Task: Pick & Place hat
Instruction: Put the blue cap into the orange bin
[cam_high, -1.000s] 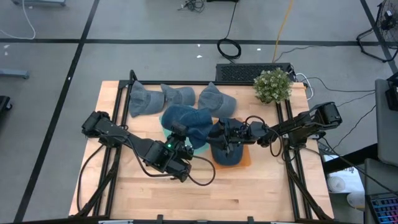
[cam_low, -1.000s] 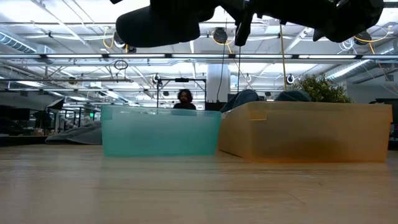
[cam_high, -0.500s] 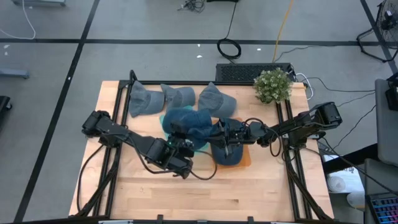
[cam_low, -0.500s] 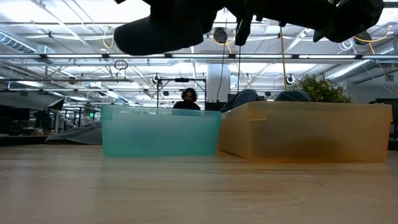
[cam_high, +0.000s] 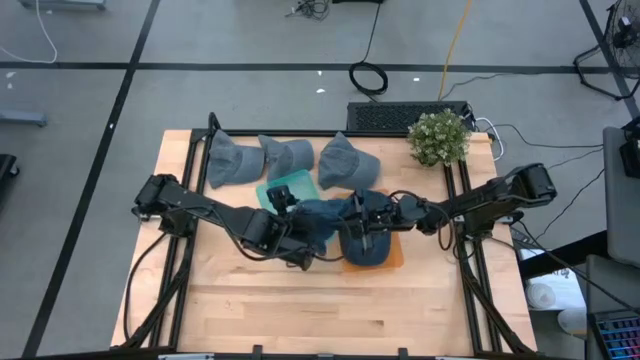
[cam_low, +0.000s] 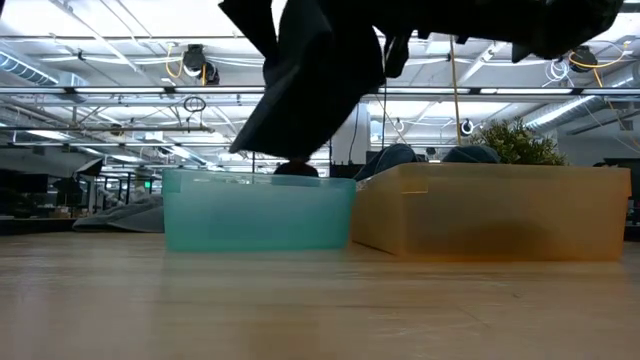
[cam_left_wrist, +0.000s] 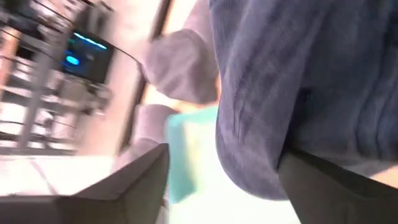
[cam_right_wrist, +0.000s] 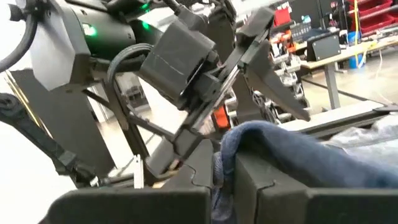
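Note:
A dark blue hat (cam_high: 320, 222) hangs bunched between my two grippers, above the gap between a teal bin (cam_high: 283, 190) and an orange bin (cam_high: 395, 258). In the low view the hat (cam_low: 310, 90) droops down over the teal bin (cam_low: 258, 212). My right gripper (cam_high: 347, 214) comes from the table's right and is shut on the hat. My left gripper (cam_left_wrist: 225, 152) is open, one finger on either side of the hat's crown (cam_left_wrist: 292, 81). A second blue hat (cam_high: 365, 247) lies in the orange bin. My right gripper pinches an edge of the hat's cloth (cam_right_wrist: 219, 164) between its two fingers, coming about level from the table's right. The hat is lifted clear and hangs down below the hold. My left gripper: the cloth lies close to one finger (cam_left_wrist: 336, 186), and I cannot tell whether they touch.
Three grey-blue hats (cam_high: 285, 155) lie in a row along the table's far edge. A potted plant (cam_high: 438, 137) stands at the far right corner. Bare wood stretches along the table's near side (cam_high: 320, 310). A person shows far off behind the teal bin (cam_low: 293, 170).
The hat, held level and spread over the teal bin a second ago, has dropped at its left side and now hangs bunched from my right gripper, leaving the teal bin partly uncovered. My left gripper has rolled and shifted a little toward the hat.

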